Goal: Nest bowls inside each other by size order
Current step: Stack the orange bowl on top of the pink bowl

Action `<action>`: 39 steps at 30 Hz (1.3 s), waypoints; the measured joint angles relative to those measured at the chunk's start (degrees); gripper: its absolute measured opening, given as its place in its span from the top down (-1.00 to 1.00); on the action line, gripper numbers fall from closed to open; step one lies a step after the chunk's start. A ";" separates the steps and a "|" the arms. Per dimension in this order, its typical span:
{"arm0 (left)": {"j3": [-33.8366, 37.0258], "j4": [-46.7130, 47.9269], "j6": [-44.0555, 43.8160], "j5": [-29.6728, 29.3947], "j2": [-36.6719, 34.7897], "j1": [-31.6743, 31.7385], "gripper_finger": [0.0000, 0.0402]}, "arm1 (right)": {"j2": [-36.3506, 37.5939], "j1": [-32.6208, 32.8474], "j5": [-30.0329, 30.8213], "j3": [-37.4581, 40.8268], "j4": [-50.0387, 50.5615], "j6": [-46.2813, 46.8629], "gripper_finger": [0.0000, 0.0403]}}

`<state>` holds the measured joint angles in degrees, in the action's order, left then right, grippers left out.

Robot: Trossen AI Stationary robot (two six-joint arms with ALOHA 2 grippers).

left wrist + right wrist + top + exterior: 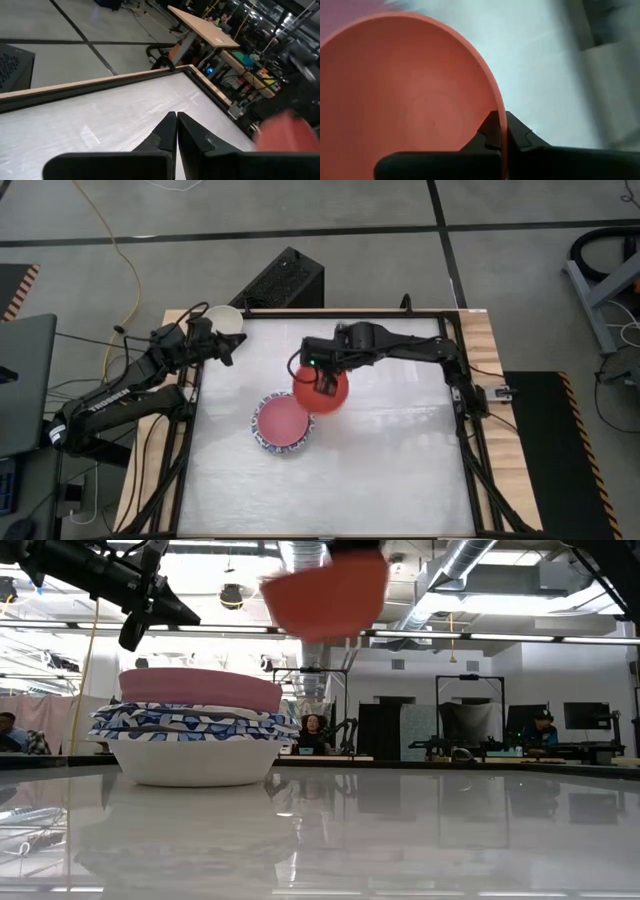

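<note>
A stack of bowls (pixel 283 424) stands mid-table: a cream-white bowl (pixel 195 762) at the bottom on the table, blue-and-white patterned ones (pixel 190 723) in it, a pink bowl (pixel 200 688) on top. My right gripper (pixel 322 380) is shut on a red bowl (pixel 322 389), held in the air just right of the stack; it also shows in the low view (pixel 325 597). My left gripper (pixel 228 350) is shut and empty, raised near the table's far left corner. Another cream-white bowl (pixel 224 318) sits at that corner. My right gripper pinches the red bowl's rim (pixel 501 131) between its two fingers, one finger inside the bowl and one outside. The bowl is lifted clear of the table and of the stack, tilted a little, its opening up.
The table's wooden frame (pixel 478 350) runs along the edges. A black box (pixel 280 282) stands behind the far edge. The white table top (pixel 400 460) lies bare right of and in front of the stack. People sit in the room behind (pixel 312 730).
</note>
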<state>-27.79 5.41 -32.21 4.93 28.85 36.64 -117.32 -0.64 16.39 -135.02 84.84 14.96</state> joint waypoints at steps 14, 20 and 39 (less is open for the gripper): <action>0.00 -0.66 5.62 -3.05 -0.01 0.02 0.99 | 0.02 -1.43 -1.08 0.00 -36.94 -19.16 0.96; 0.00 -0.14 3.70 -0.23 -0.01 0.00 0.99 | 0.00 -0.17 -21.47 0.02 -33.18 -14.47 0.96; 0.02 0.59 7.08 -2.05 -0.01 0.02 0.99 | -0.13 -1.63 10.54 0.04 -14.12 -15.23 0.96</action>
<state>-27.77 6.00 -25.13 2.89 28.84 36.67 -117.45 -2.27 26.93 -134.98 70.73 -0.27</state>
